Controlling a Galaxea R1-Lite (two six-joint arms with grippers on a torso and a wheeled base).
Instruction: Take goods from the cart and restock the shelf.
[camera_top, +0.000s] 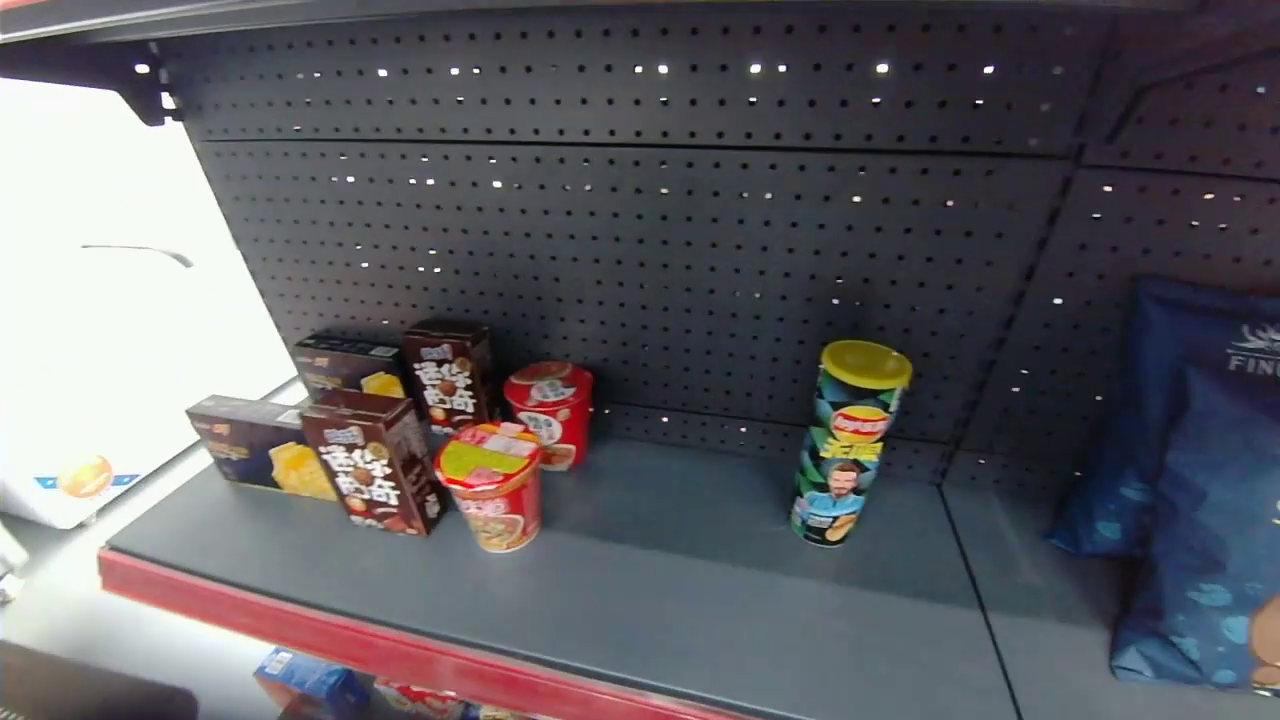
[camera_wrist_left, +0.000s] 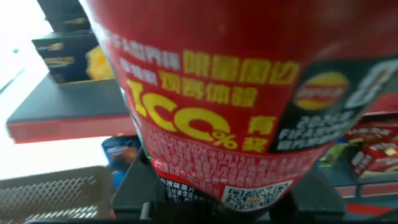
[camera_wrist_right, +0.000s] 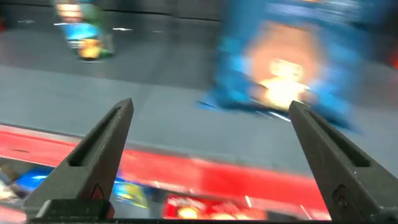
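Observation:
My left gripper is shut on a red chips can, which sits very close to the wrist camera; dark fingers show at its lower sides. Beyond it are the grey shelf and a dark snack box. My right gripper is open with nothing between its fingers, in front of the shelf's red front edge. Past it lie a blue snack bag and a green chips can. In the head view the green can with a yellow lid stands upright mid-shelf.
At the shelf's left stand dark snack boxes and two red cup noodles. Blue bags fill the right bay, behind a thin divider line. Bare shelf lies between cups and can. A wire cart rim and lower-shelf goods sit below.

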